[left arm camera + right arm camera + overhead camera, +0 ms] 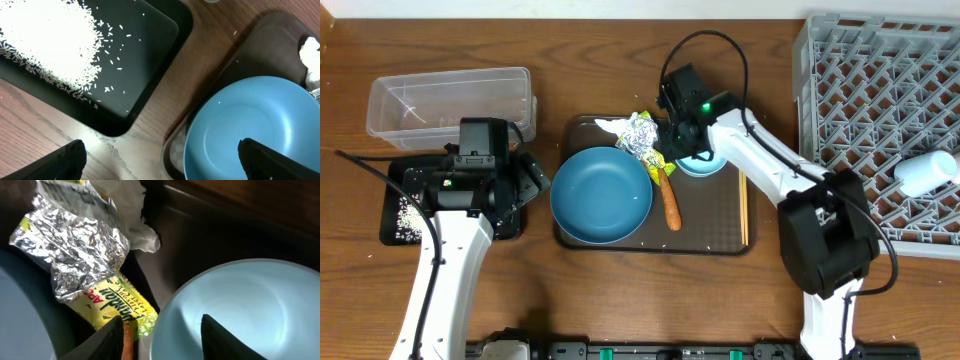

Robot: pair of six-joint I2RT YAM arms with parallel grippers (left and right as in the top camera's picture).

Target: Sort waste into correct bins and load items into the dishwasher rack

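Note:
The large dark-blue bowl (602,195) (250,125) sits on the brown serving tray (715,235). Beside it lie crumpled foil (640,135) (80,240), a yellow-green wrapper (655,165) (117,302), white paper (610,125) (135,215) and an orange carrot stick (670,205) (129,342). My right gripper (685,150) (165,340) is open and straddles the rim of the small pale-blue bowl (708,163) (250,300). My left gripper (530,180) (170,165) is open and empty over the table, between the black tray (390,235) (150,50) holding rice (405,210) (45,40) and the dark-blue bowl.
The clear tub (450,100) stands at the back left. Chopsticks (744,205) lie on the brown tray's right side. The grey rack (860,120) fills the right side with a white cup (925,172) lying in it.

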